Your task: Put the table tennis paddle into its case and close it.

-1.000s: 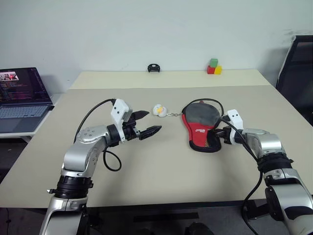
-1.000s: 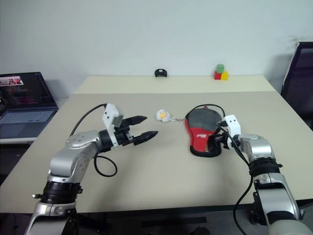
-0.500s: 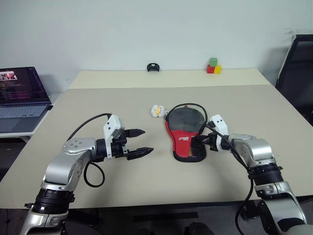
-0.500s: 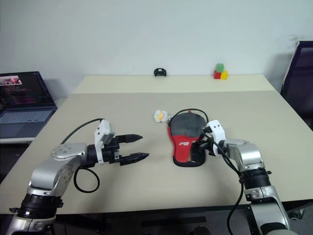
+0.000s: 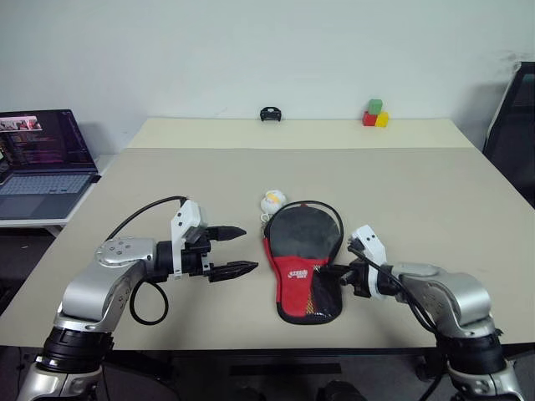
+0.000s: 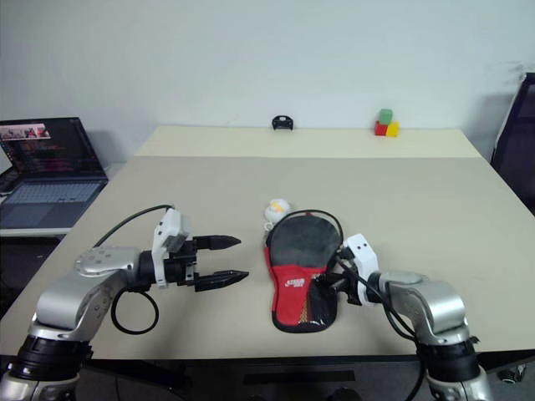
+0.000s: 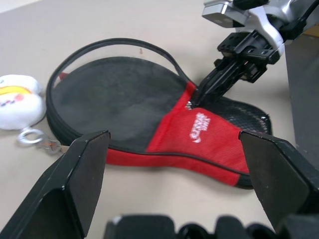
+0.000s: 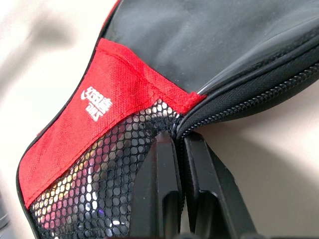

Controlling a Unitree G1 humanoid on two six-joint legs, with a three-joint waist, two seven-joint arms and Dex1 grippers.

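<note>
Case (image 5: 303, 261) dragged nearer — right claw (image 5: 345, 279) pinching its edge, arm bent.

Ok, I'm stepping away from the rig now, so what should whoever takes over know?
Left gripper: open, holding nothing, hovering left of the case.
Right gripper: shut, pinching the edge of the paddle-shaped black and red fabric zip case at its mesh pocket.
The case lies flat near the front edge of the beige table, with a small white plush keychain at its top.
Paddle: cannot tell if it is inside.
Left: check the paddle and the zip.
</note>
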